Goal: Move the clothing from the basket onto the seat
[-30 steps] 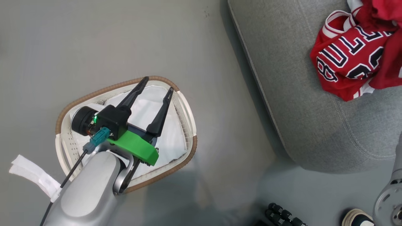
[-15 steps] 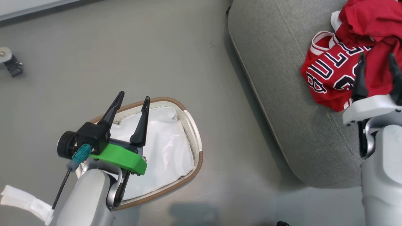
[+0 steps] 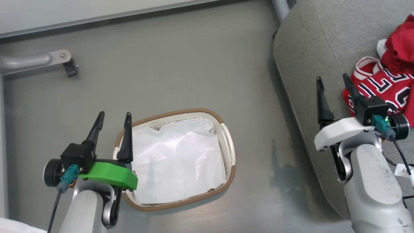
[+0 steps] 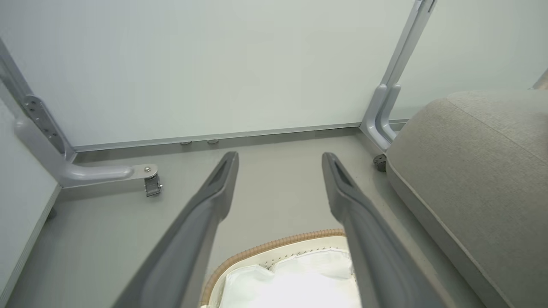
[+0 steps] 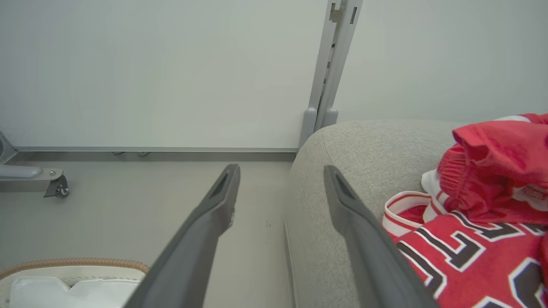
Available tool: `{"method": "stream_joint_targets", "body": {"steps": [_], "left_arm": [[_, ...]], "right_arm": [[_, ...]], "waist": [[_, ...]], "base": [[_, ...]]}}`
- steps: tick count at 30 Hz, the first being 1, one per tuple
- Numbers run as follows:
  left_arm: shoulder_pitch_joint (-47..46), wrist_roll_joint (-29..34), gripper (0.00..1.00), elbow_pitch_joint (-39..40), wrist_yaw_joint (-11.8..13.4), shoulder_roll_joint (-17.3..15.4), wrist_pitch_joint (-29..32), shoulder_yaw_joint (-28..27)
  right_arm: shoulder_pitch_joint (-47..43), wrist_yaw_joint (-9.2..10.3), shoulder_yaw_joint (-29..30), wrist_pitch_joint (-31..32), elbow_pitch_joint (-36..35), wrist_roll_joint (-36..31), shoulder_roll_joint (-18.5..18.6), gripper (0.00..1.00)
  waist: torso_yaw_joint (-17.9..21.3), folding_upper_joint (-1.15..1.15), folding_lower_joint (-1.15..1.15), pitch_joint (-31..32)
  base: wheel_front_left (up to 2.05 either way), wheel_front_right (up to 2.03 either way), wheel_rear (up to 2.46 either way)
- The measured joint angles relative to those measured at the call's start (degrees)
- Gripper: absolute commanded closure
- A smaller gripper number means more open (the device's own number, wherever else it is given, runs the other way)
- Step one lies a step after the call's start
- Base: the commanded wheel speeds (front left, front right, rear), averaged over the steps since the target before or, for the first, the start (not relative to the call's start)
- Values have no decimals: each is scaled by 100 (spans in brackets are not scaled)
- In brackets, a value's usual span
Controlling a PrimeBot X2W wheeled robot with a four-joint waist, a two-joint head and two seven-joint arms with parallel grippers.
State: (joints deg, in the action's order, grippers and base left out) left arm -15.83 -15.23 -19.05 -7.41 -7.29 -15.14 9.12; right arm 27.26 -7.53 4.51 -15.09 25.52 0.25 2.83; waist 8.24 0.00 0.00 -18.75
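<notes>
The red clothing [image 3: 393, 85] lies bunched on the grey seat [image 3: 310, 55] at the right; the lettered jersey [image 5: 471, 256] sits under a plain red garment [image 5: 496, 171]. On the floor stands the basket [image 3: 230, 139], holding just its white cloth liner [image 3: 178, 161]. My left gripper [image 3: 114, 119] is open above the basket's left rim, nothing between its fingers. My right gripper [image 3: 333, 81] is open over the seat's edge, left of the jersey, holding nothing. The basket's rim [image 4: 274, 246] and the seat [image 4: 483, 171] also appear in the left wrist view.
A white wall panel [image 3: 97, 9] runs along the far side of the grey floor. A metal frame foot with a caster [image 3: 66, 63] sits at the far left; another frame post [image 5: 329, 64] stands behind the seat.
The head camera has tilted up and turned, shifting the whole picture. Both arms have drawn back and their grippers point forward, nearly level; the left gripper has left the basket's inside and the right has come off the clothing.
</notes>
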Motion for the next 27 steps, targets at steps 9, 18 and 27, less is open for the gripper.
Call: {"method": "stream_joint_targets", "body": {"steps": [9, 18, 27], "left_arm": [[289, 89, 0, -377, 0, 252, 0, -577], [692, 188, 0, -513, 0, 376, 0, -900], [1145, 254, 0, -560, 0, 423, 0, -1125]], "right_arm": [[-214, 0, -586, 0, 203, 522, -3, 0], [-747, 0, -907, 0, 241, 755, -4, 0], [-1291, 0, -977, 0, 166, 881, -4, 0]], "waist": [[-437, 0, 0, 409], [-658, 0, 0, 892], [-693, 0, 0, 1329]], "base": [[0, 0, 0], [0, 0, 0], [0, 0, 0]]}}
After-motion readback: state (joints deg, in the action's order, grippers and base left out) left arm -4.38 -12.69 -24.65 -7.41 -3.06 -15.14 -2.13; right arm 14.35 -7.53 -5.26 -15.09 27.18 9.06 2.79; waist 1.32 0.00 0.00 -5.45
